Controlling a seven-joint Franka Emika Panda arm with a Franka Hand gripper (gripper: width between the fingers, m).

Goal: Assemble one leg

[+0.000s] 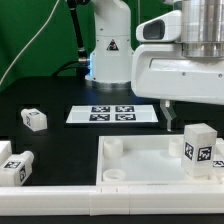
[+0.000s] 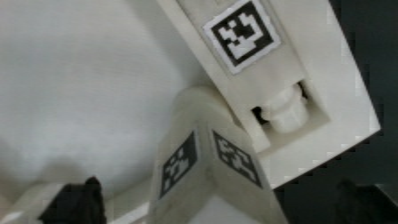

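A leg, a small white post with black-and-white tags, stands upright on the right part of the large white tray-like piece. My gripper hangs just above it, with one grey finger showing to the exterior view's left of the leg's top. In the wrist view the leg lies between the two dark fingertips, with a gap on each side. My gripper is open and holds nothing. A corner socket of the tray-like piece lies right beside the leg.
Two more legs lie on the black table at the exterior view's left. The marker board lies flat behind the tray-like piece. The robot's base stands at the back. A raised socket sits at the tray-like piece's left corner.
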